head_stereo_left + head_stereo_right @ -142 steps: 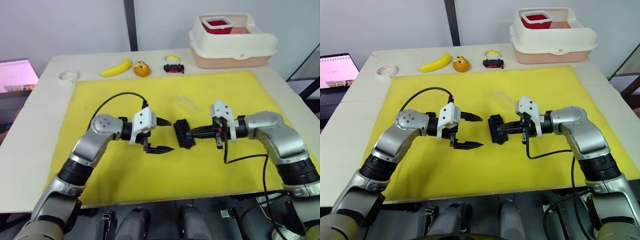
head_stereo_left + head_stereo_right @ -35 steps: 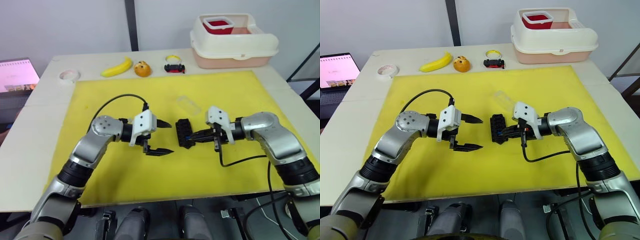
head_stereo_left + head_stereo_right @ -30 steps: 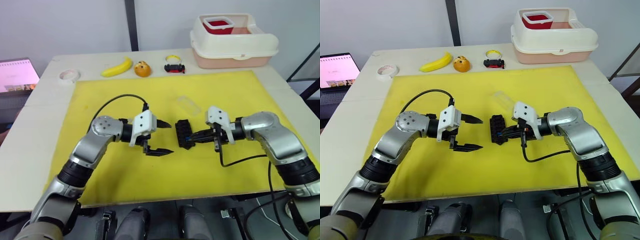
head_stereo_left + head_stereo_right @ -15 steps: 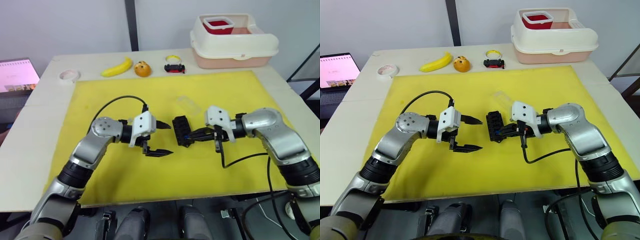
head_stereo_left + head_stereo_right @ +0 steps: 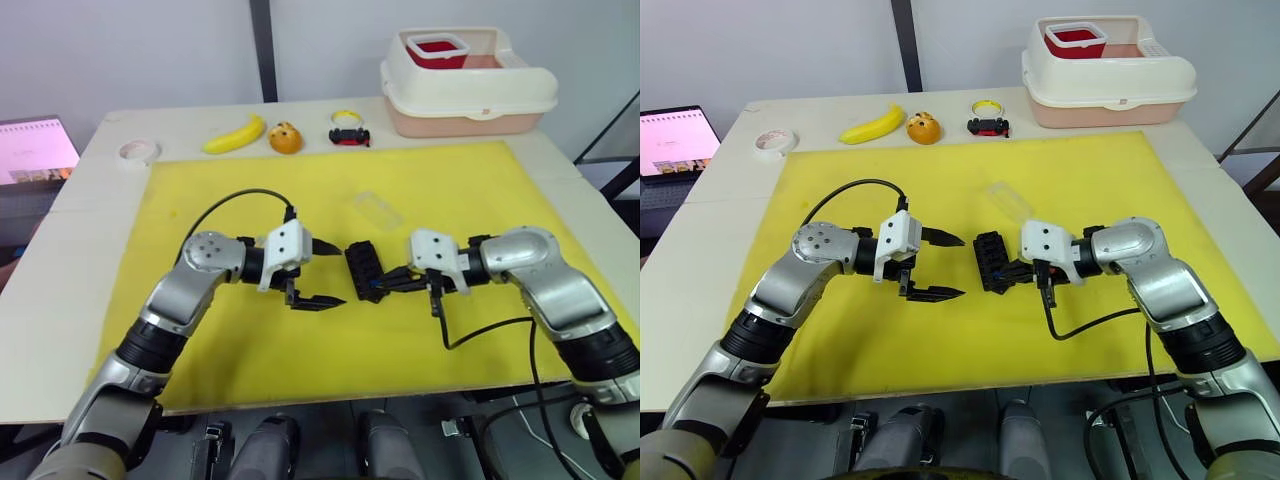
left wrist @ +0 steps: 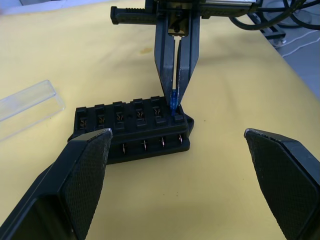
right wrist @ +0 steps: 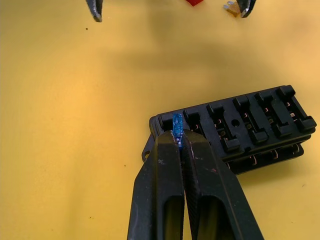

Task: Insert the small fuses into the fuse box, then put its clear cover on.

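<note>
The black fuse box (image 5: 364,268) lies mid-mat on the yellow mat (image 5: 250,360), its slots showing empty in the wrist views. My right gripper (image 7: 177,133) is shut on a small blue fuse (image 7: 177,121), and the fuse's tip rests at the box's end slot (image 6: 173,102). My left gripper (image 5: 338,272) hangs open just left of the box, touching nothing. The clear cover (image 5: 377,209) lies flat on the mat behind the box. In the right wrist view a red fuse (image 7: 195,2) and an olive-yellow fuse (image 7: 229,5) lie on the mat near the left fingertips.
Along the table's back edge sit a banana (image 5: 233,135), an orange ball (image 5: 284,137), a small toy (image 5: 348,135) and a tape roll (image 5: 137,151). A large cream bin (image 5: 465,85) stands at the back right. A laptop (image 5: 35,150) is far left.
My right gripper has pushed a little leftward with the blue fuse at the box's end, and the fuse box has shifted and turned slightly. The left arm has held still.
</note>
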Tool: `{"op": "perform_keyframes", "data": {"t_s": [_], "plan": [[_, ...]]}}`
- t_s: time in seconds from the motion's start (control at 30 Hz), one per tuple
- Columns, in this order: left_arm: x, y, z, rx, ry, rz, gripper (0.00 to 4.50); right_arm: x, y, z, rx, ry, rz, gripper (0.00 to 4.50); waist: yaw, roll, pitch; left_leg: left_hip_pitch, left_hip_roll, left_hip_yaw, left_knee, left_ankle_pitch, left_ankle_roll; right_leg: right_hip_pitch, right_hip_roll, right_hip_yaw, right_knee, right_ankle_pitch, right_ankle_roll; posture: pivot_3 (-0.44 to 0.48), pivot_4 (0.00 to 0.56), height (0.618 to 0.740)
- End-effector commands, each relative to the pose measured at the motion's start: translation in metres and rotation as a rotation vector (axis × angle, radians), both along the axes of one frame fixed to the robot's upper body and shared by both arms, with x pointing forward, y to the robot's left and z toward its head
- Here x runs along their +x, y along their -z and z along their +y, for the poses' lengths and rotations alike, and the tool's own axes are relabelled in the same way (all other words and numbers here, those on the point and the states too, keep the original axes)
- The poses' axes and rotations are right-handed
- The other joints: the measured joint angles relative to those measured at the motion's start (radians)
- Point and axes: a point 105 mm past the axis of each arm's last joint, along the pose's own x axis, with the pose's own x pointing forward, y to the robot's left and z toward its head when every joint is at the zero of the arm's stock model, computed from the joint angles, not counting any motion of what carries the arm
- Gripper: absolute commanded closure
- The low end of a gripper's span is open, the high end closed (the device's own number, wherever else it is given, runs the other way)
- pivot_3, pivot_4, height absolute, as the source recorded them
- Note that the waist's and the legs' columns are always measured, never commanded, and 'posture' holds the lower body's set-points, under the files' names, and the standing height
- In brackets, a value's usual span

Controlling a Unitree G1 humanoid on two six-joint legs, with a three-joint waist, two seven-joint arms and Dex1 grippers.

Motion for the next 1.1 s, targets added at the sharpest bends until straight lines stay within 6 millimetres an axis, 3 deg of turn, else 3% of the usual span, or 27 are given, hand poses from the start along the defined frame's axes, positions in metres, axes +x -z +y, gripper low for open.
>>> {"op": "perform_keyframes", "data": {"t_s": [0.03,0.3,0.43,0.53,0.73,0.83,0.87,0.9,1.0,1.1], "plan": [[-0.001,-0.011,-0.001,-0.014,0.011,-0.045,0.00,-0.001,-0.007,-0.001,-0.016,-0.029,-0.077,4.44,0.000,0.000,0.000,0.000,0.000,0.000,0.000,0.000,0.000,0.000,0.000,0.000,0.000,0.000,0.000,0.000,0.150,0.740],[0.002,-0.011,0.001,-0.008,0.007,-0.047,0.00,0.002,-0.013,-0.001,0.000,-0.019,-0.075,4.44,0.000,0.000,0.000,0.000,0.000,0.000,0.000,0.000,0.000,0.000,0.000,0.000,0.000,0.000,0.000,0.000,0.150,0.740],[0.001,-0.011,0.000,-0.011,0.009,-0.046,0.00,0.006,-0.025,0.001,0.123,0.122,0.096,4.44,-0.001,0.000,0.000,0.000,0.000,0.000,0.000,0.000,0.000,0.000,0.000,0.000,0.000,0.000,0.000,0.000,0.150,0.740],[0.001,-0.011,-0.001,-0.013,0.009,-0.046,0.00,0.001,-0.018,-0.003,0.088,0.166,0.180,4.44,0.002,0.000,0.000,0.000,0.000,-0.001,0.000,0.000,0.000,0.000,0.000,0.000,0.000,0.000,0.000,0.000,0.150,0.740],[-0.001,-0.009,0.000,-0.013,0.012,-0.043,0.00,-0.010,-0.010,-0.002,-0.008,0.023,0.005,4.44,0.003,0.000,0.000,-0.001,0.000,-0.001,0.000,0.000,0.000,0.000,0.000,0.000,0.000,0.000,0.000,0.000,0.150,0.740],[-0.002,-0.008,0.000,-0.014,0.011,-0.044,0.00,0.006,-0.016,-0.004,0.036,0.110,-0.037,4.44,-0.001,0.000,0.000,0.000,0.000,0.000,0.000,0.000,0.000,0.000,0.000,0.000,0.000,0.000,0.000,0.000,0.150,0.740],[-0.002,-0.008,0.000,-0.014,0.011,-0.043,0.00,0.000,-0.014,-0.003,0.015,0.046,-0.053,4.44,-0.002,0.000,0.000,0.000,0.000,-0.001,0.000,0.000,0.000,0.000,0.000,0.000,0.000,0.000,0.000,0.000,0.150,0.740],[-0.002,-0.008,0.000,-0.014,0.011,-0.043,0.00,-0.007,-0.012,-0.002,0.005,0.001,-0.043,4.44,-0.001,0.000,0.000,-0.001,0.000,0.000,0.000,0.000,0.000,0.000,0.000,0.000,0.000,0.000,0.000,0.000,0.150,0.740],[-0.001,-0.008,0.000,-0.014,0.010,-0.044,0.00,0.000,-0.013,-0.005,0.026,0.058,-0.032,4.44,0.000,0.000,0.000,-0.001,0.000,0.000,0.000,0.000,0.000,0.000,0.000,0.000,0.000,0.000,0.000,0.000,0.150,0.740],[-0.001,-0.008,0.001,-0.012,0.010,-0.046,0.00,-0.011,-0.008,-0.006,0.002,0.002,0.004,4.44,0.003,0.000,0.000,-0.001,0.000,-0.001,0.001,0.000,0.000,0.000,0.000,0.000,0.000,0.000,0.000,0.000,0.150,0.740]]}}
